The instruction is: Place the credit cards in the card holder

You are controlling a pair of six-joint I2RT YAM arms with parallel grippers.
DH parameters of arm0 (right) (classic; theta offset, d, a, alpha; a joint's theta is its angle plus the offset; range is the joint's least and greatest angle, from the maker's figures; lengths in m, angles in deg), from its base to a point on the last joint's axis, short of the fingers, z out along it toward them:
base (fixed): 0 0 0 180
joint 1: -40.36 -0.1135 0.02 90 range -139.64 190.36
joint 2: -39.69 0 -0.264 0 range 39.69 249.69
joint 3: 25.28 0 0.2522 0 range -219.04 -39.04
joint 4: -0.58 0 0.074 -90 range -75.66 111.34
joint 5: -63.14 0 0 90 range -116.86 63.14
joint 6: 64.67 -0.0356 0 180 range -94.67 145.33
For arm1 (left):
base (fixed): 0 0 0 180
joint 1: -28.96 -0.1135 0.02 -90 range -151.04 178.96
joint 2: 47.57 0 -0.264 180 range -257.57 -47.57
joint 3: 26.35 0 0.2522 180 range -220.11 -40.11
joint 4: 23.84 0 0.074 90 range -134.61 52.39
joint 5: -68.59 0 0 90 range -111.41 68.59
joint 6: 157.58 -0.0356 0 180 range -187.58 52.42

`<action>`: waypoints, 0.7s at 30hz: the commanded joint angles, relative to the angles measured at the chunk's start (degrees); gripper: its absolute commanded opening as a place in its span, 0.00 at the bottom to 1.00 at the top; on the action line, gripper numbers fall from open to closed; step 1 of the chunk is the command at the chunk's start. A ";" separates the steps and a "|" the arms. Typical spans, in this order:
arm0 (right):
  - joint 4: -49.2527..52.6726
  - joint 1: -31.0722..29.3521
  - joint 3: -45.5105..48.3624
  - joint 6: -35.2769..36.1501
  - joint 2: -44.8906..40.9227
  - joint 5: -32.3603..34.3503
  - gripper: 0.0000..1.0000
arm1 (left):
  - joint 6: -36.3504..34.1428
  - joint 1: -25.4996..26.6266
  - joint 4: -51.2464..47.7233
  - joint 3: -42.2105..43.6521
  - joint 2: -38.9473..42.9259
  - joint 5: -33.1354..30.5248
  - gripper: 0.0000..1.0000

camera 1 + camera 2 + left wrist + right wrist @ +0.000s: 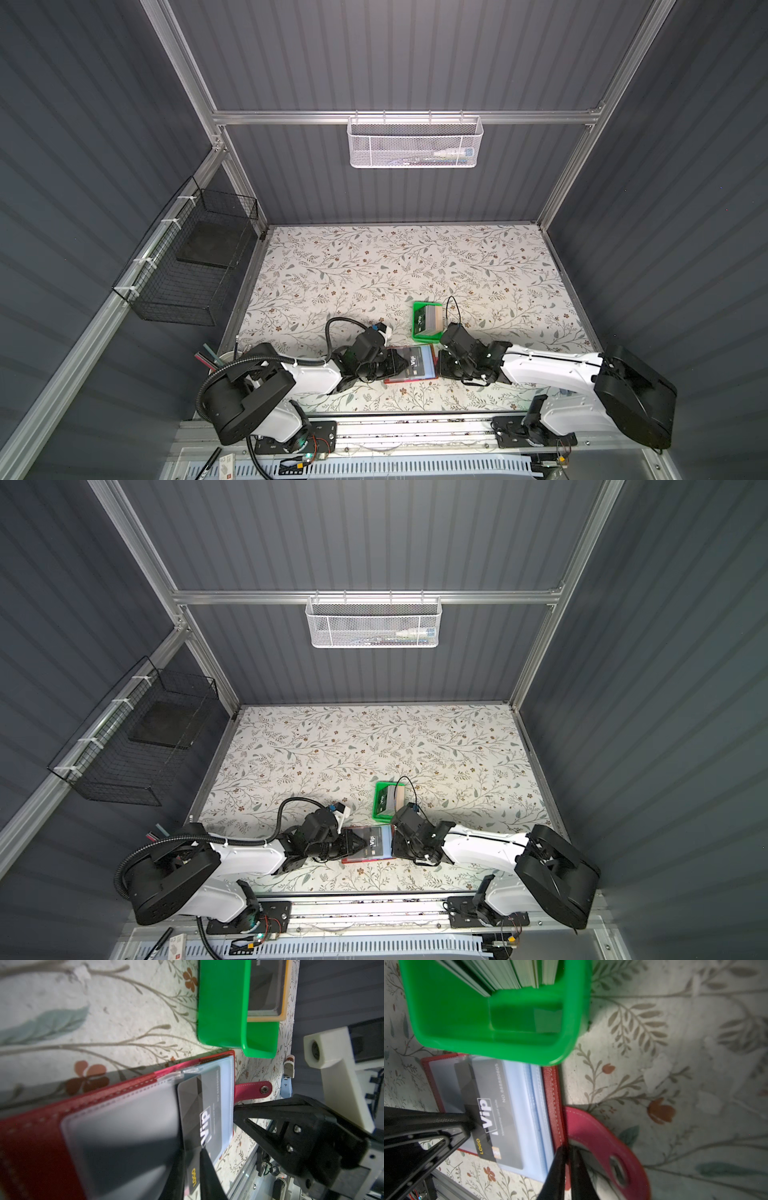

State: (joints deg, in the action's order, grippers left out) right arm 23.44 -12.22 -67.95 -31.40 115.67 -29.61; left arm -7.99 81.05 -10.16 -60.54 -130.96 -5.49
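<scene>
Left hand (191, 1153) low on Vip card (209, 1105)

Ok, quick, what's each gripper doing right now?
Left gripper: part open at the black Vip card.
Right gripper: shut on the card holder, by its tab.

Green tray (424, 337) on floral tablecloth (374, 270); white basket (415, 145) on rail (291, 116)

Floral-covered table (374, 266) with card holder (429, 360) and green tray (417, 321).
</scene>
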 commanded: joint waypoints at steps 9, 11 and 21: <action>2.19 -0.51 -0.03 0.17 1.09 1.38 0.11 | 0.81 0.71 4.76 -2.04 -3.35 2.10 0.18; 2.23 -0.51 -0.22 0.17 1.27 1.34 0.11 | 0.57 0.80 4.38 -2.70 -3.61 2.09 0.19; 2.86 -0.59 -0.71 0.46 0.12 2.66 0.10 | 0.41 0.90 2.99 -4.06 -4.57 2.49 0.19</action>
State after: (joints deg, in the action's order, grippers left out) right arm 23.57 -12.57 -68.10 -31.40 115.81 -28.80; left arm -7.37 81.54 -6.65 -63.27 -135.64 -3.83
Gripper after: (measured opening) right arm 0.104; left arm 0.185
